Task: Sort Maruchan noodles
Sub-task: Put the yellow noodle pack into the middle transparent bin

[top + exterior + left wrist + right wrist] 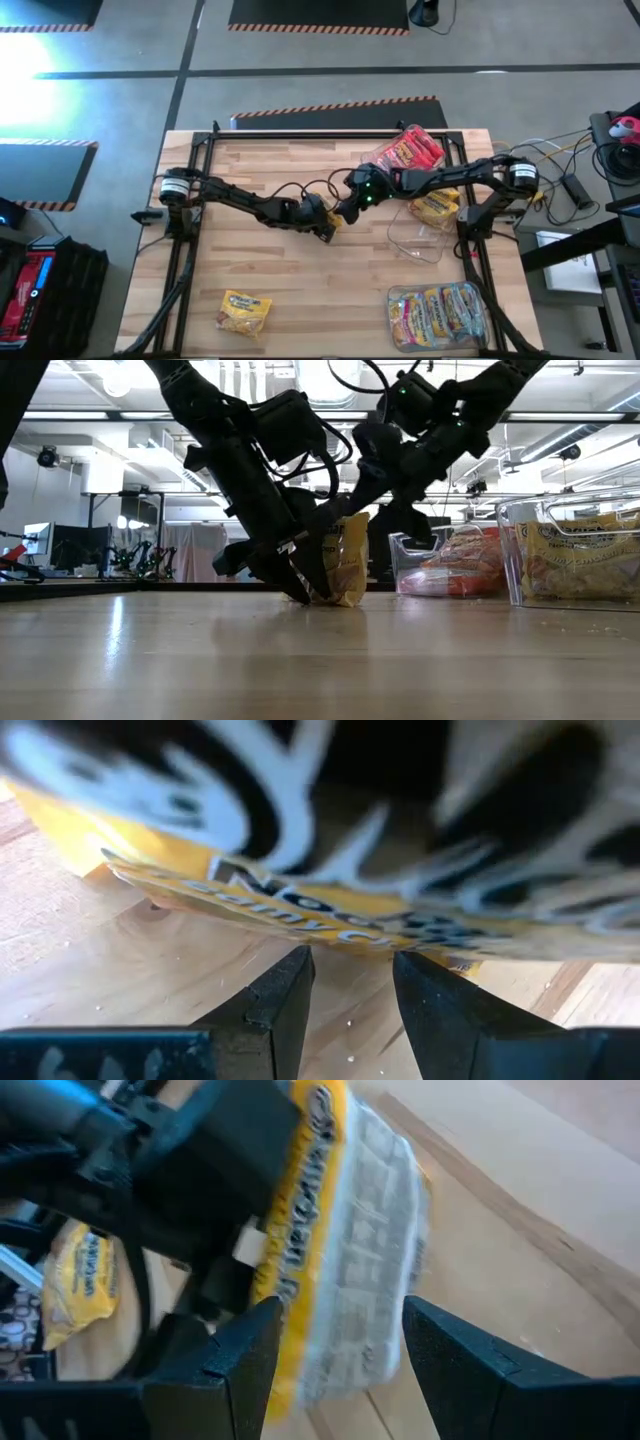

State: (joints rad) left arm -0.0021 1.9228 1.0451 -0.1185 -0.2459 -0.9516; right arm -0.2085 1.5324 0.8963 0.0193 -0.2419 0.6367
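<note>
**Operator:** While both arms meet at the table's centre, what does the overhead view establish?

**Technician:** The left gripper (325,228) and right gripper (350,212) converge on one yellow packet (333,224). A second yellow packet (245,311) lies near left. Sorted packets fill the red tub (408,153) far right, the yellow tub (436,208) at right and a mixed tub (440,315) near right.

**Operator:** And at table height?

**Technician:** The yellow packet (345,560) stands on edge, touching the table (320,660).

**Operator:** Left wrist?

**Technician:** Its fingers (275,1010) stand parted just below the packet's edge (300,905); a grip cannot be confirmed.

**Operator:** Right wrist?

**Technician:** Its fingers (245,1355) are spread around the packet (350,1260), not yet pinching.

**Operator:** Recommended procedure?

**Technician:** Likely a handover. Close the right gripper squarely across the packet before the left releases; crinkly film slips easily.
</note>
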